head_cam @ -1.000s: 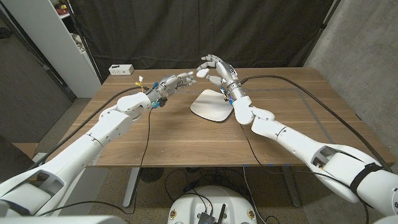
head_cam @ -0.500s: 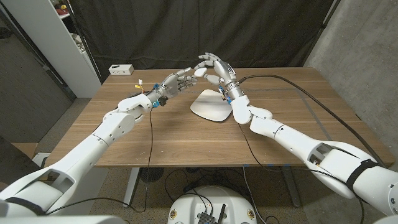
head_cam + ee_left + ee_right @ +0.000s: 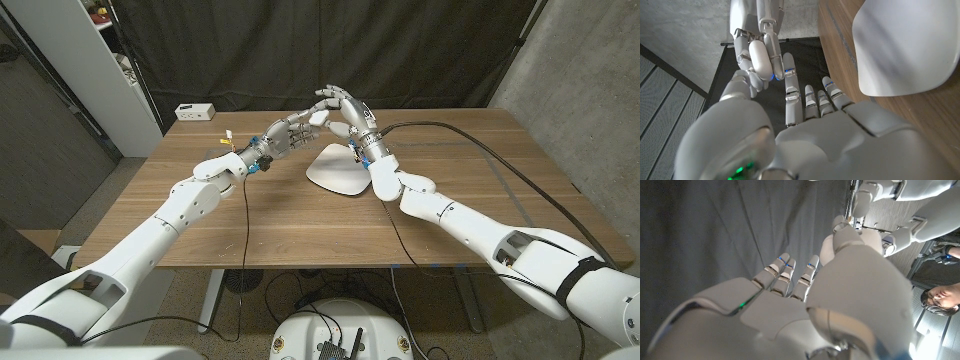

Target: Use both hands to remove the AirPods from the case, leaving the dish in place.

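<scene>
Since a second ago the left and right robot hands have closed the small gap between them and now meet in the air above the far edge of the white, shallow, rounded dish (image 3: 341, 170), where earlier the left fingertips were already close to the right hand.

In the head view, the right robot hand holds a small white rounded AirPods case (image 3: 319, 116) pinched at its fingertips, and the left hand's fingers reach up to it. The dish lies on the wooden table (image 3: 470, 190), untouched, just below both hands.

In the left wrist view, the case (image 3: 759, 56) sits between the right hand's fingers, and the left hand (image 3: 805, 125) has its fingers stretched out and slightly apart, one fingertip touching or almost touching the case; it grips nothing yet.

In the right wrist view, the right hand (image 3: 805, 295) curls toward the left hand's fingers; the case itself is hard to make out there.

By my judgement, the hands are now placed to open the case; the AirPods are presumably inside.
</scene>
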